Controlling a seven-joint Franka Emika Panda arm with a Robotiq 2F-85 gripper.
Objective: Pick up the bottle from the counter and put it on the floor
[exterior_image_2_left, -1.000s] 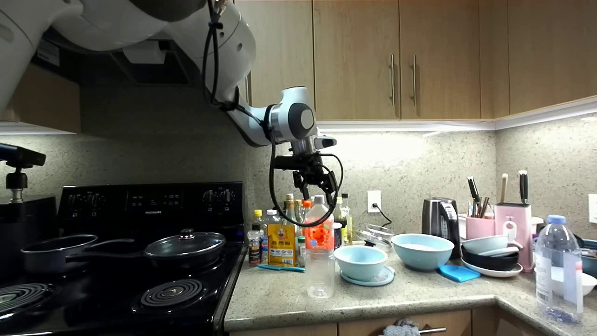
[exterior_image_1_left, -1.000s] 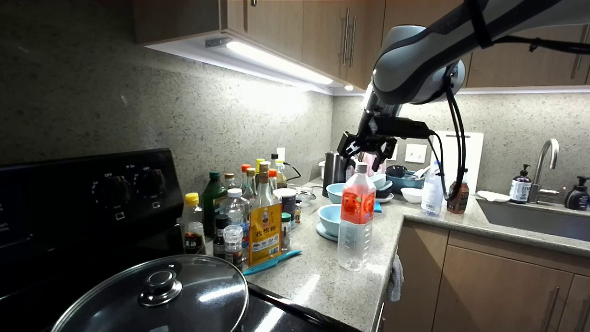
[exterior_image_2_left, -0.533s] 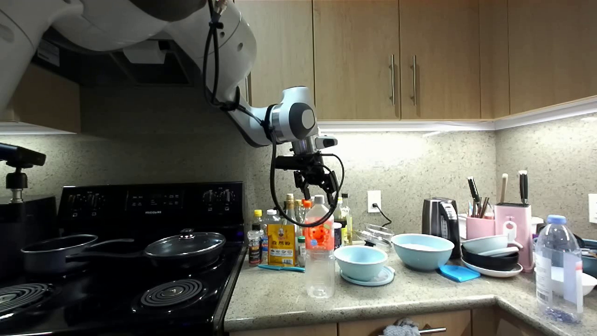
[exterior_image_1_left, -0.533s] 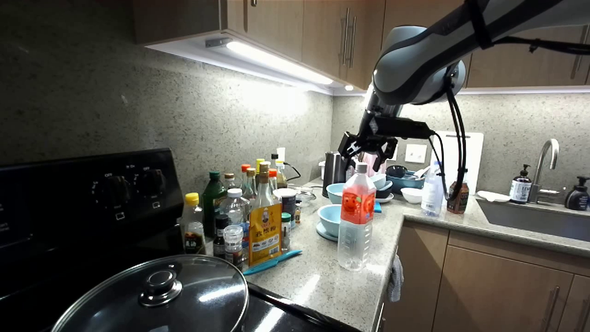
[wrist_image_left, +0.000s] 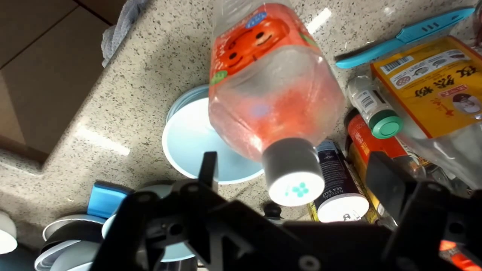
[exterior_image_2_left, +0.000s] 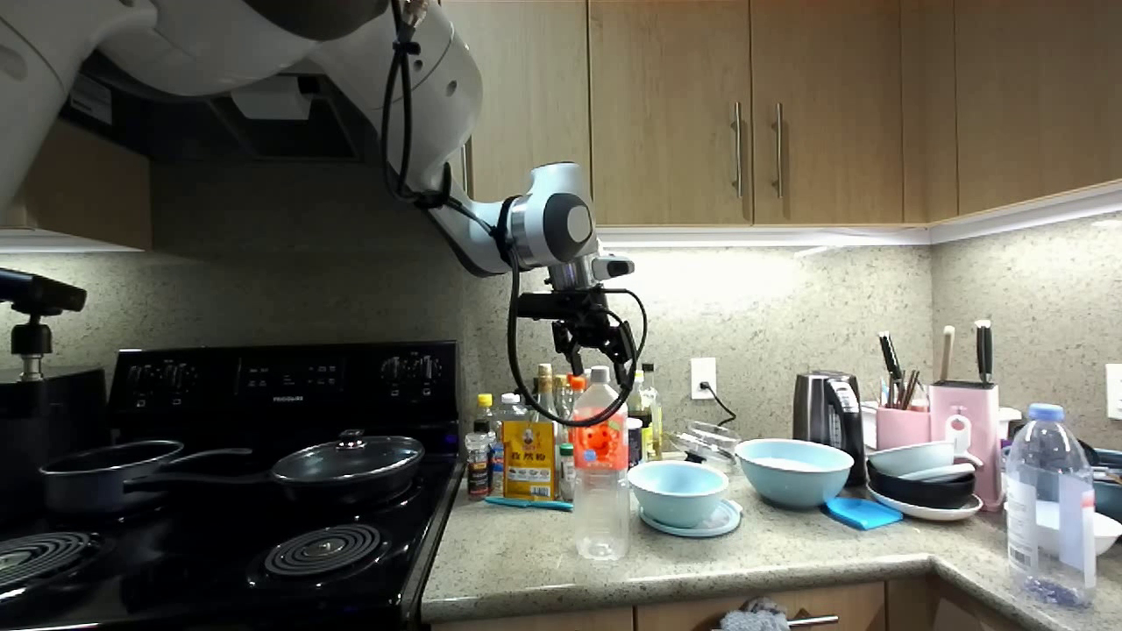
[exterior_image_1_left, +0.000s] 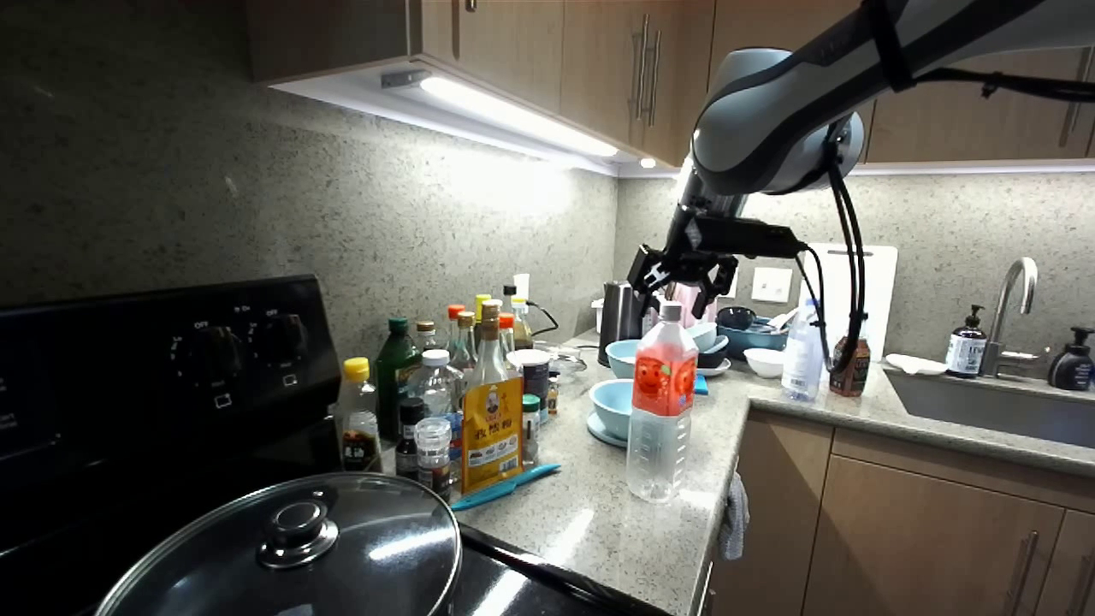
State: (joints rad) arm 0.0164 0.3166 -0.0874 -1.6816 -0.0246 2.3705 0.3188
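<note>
Smooth white robot arm (exterior_image_2_left: 443, 118), dark grey joint trim (exterior_image_2_left: 554, 230), round pale joint cap (exterior_image_2_left: 578, 224), silver collar (exterior_image_2_left: 527, 230), black cables (exterior_image_1_left: 1039, 84) strapped on, angular black tool (wrist_image_left: 295, 167), round screw heads (wrist_image_left: 309, 262), flat dark pads (wrist_image_left: 388, 184)

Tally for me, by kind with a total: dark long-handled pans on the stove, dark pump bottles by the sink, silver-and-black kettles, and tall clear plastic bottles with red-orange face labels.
Dark long-handled pans: 2
Dark pump bottles: 2
Silver-and-black kettle: 1
Tall clear plastic bottle with red-orange face label: 1
Total: 6
</note>
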